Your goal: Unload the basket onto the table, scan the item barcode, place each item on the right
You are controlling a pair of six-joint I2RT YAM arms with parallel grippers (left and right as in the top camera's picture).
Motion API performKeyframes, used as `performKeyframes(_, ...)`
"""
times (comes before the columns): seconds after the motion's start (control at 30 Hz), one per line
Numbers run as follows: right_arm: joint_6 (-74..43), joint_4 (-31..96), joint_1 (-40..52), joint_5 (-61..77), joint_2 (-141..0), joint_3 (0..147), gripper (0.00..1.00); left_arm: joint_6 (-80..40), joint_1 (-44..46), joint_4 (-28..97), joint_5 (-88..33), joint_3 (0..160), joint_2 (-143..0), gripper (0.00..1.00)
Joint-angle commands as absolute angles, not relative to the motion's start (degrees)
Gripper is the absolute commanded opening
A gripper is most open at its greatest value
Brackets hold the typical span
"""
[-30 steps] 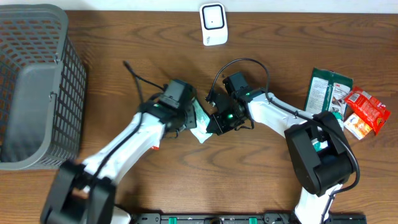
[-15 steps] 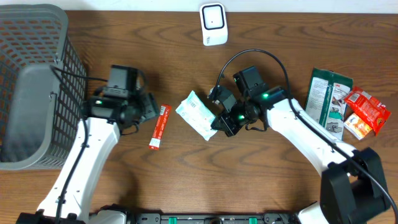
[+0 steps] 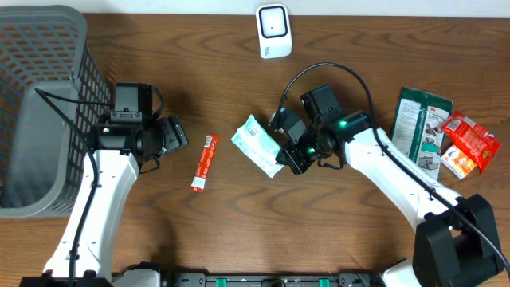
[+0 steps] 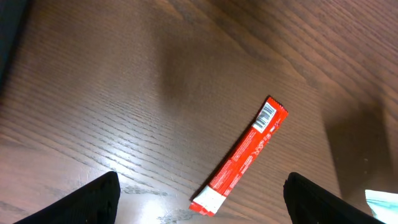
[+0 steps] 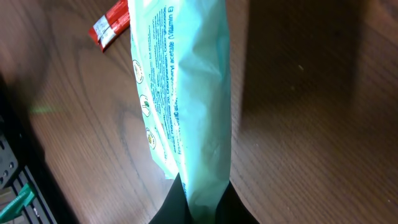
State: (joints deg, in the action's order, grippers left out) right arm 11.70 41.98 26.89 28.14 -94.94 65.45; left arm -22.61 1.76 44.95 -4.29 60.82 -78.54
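Observation:
My right gripper (image 3: 287, 156) is shut on one end of a pale green and white packet (image 3: 257, 142) and holds it just above the middle of the table. In the right wrist view the packet (image 5: 185, 87) shows its broad printed face, pinched between the dark fingers of the gripper (image 5: 200, 200). A white scanner (image 3: 272, 30) stands at the table's far edge, well apart from the packet. My left gripper (image 3: 177, 134) is open and empty at the left. In the left wrist view its fingers (image 4: 93, 200) stand wide above a red stick packet (image 4: 247, 152) with a barcode at its far end.
A grey mesh basket (image 3: 48, 104) fills the left side. The red stick packet (image 3: 205, 162) lies between the two arms. A green package (image 3: 421, 119) and red packets (image 3: 466, 143) lie at the right.
My left gripper has let go of the green packet, opened wide and drawn back to the left. The right gripper has kept hold of the packet near the table's middle.

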Motion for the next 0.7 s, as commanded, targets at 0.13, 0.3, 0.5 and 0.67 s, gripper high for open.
performKeyframes(0.13,12.7,42.1,26.7,28.3,-94.0,65.5,0.01,-22.1,1.6,45.2,-3.4,62.1,-78.0,0.85)
performKeyframes(0.3,12.7,42.2,26.7,27.9,-94.0,65.5,0.01,-22.1,1.6,45.2,-3.4,62.1,-78.0,0.85)
performKeyframes(0.5,11.2,43.5,26.7,24.2,-94.0,65.5,0.01,-22.1,1.6,45.2,-3.4,62.1,-78.0,0.85)
performKeyframes(0.67,11.2,44.4,26.7,20.8,-94.0,66.0,0.01,-22.1,1.6,45.1,-3.4,62.1,-78.0,0.85)
